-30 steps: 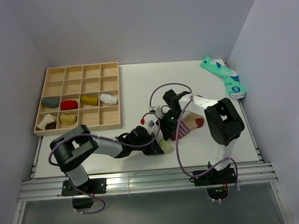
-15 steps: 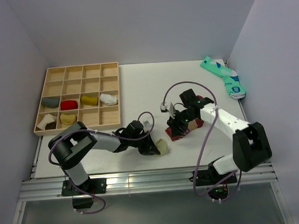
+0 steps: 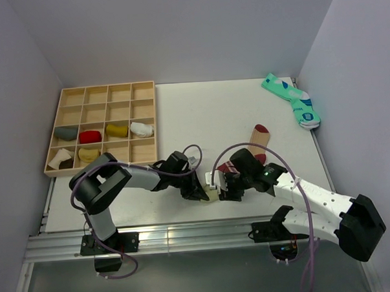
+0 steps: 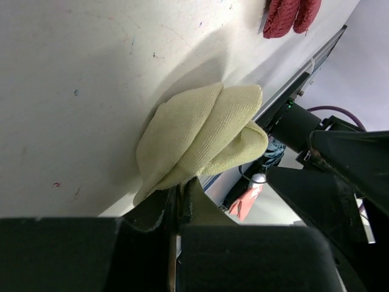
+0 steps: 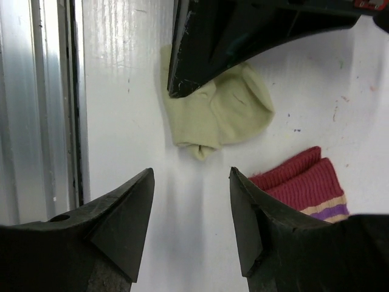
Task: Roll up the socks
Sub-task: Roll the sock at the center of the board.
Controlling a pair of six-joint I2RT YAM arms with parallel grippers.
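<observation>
Since half a second ago the right arm has swung off the tan sock (image 3: 257, 142) toward the table's (image 3: 200, 113) near edge, leaving that sock uncovered; the left arm has barely shifted. At the table's 9 o'clock sits a wooden tray (image 3: 105, 86) with six rolled socks in its front two rows. At about 6 o'clock the left gripper (image 3: 198, 191) is pinched together on an edge of the pale olive sock (image 4: 200, 137), which lies bunched in folds on the table beside the front rail. Just at that sock's 3 o'clock hovers the right gripper (image 5: 191, 173), jaws apart, holding nothing. The tan sock stretches flat, maroon toe toward 1 o'clock, striped cuff beside the right gripper. A teal sock pair (image 3: 293, 101) lies at the 2 o'clock corner
</observation>
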